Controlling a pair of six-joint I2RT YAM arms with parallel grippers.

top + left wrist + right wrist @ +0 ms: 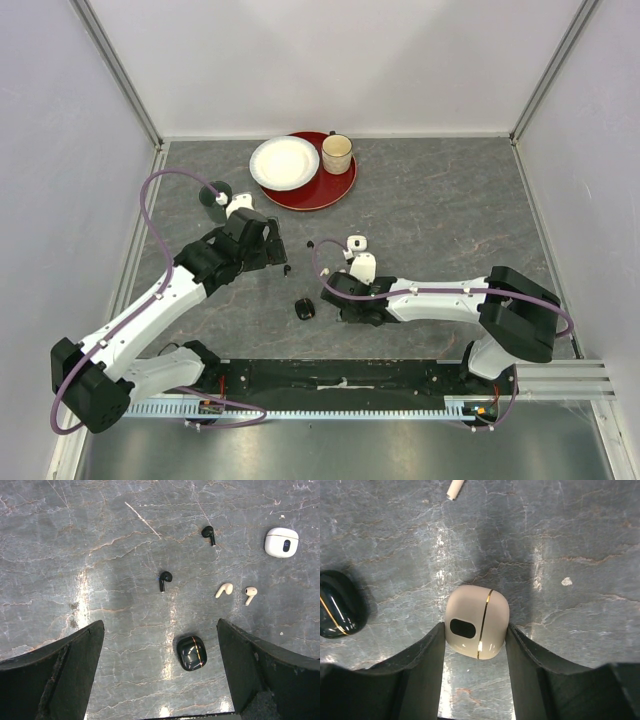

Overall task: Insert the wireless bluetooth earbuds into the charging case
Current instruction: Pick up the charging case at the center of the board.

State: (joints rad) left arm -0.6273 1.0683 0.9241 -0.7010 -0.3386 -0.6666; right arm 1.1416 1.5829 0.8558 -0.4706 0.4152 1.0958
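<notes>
Looking down from above, the left pincer (262,240) hovers over the worktop (450,220) left of centre. The right pincer (338,298) sits low, just beside the black case (304,309), with the white case (355,243) a little behind it. At the back, a red tray (335,190) carries a white plate (284,162), which looks bare, and a cup (337,153) whose contents I cannot make out.

From the left wrist, that pincer (160,625) is spread wide and holds nothing. Below it lie one black earbud (164,578), a second black earbud (208,533) and two pale earbuds (224,589) side by side. All are loose on the stone, none in a case. Both the black case (191,652) and the white case (281,542) are shut.

From the right wrist, the pincer (476,630) has a finger against each flank of the pinkish-beige case (476,621), pinching it as far as I can see. The case rests on the worktop with its lid closed. Its gold seam runs between the fingers, so each finger seems to bear on one half. I judge this grip steadies the case but would keep the lid down. A hold on the base alone, square and gentle, would let the lid open for the earbuds.
</notes>
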